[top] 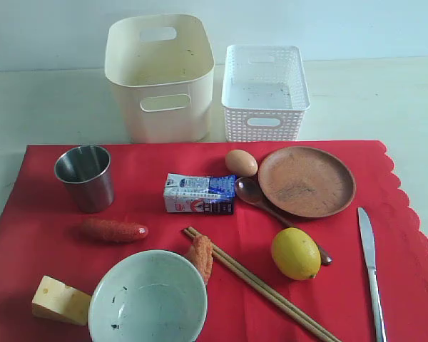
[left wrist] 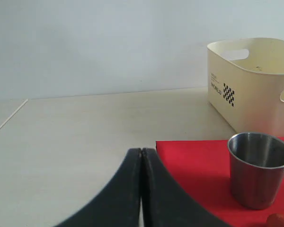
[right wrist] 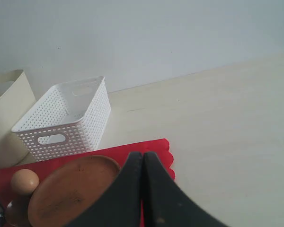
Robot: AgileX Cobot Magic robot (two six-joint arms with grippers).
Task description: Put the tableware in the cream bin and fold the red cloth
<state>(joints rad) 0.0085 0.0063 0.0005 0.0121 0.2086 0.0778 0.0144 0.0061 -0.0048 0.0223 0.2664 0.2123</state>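
Evidently the first step is not yet begun: cup point(top: 85, 177), bowl point(top: 148, 297), plate point(top: 307, 181), spoon point(top: 251, 191), chopsticks point(top: 260, 283) and knife point(top: 369, 249) all lie on the cloth point(top: 36, 228), none in the bin point(top: 160, 78) at far left. The left gripper point(left wrist: 141, 153) and right gripper point(right wrist: 142, 156) both have jaws pressed together on nothing. The cup stands upright, mouth up, near the left gripper, so the next move likely calls for parting those jaws over its rim. The knife lies near-to-far at the right, blade tip far. The chopsticks run diagonally from centre to near right; the spoon's handle points near right too.
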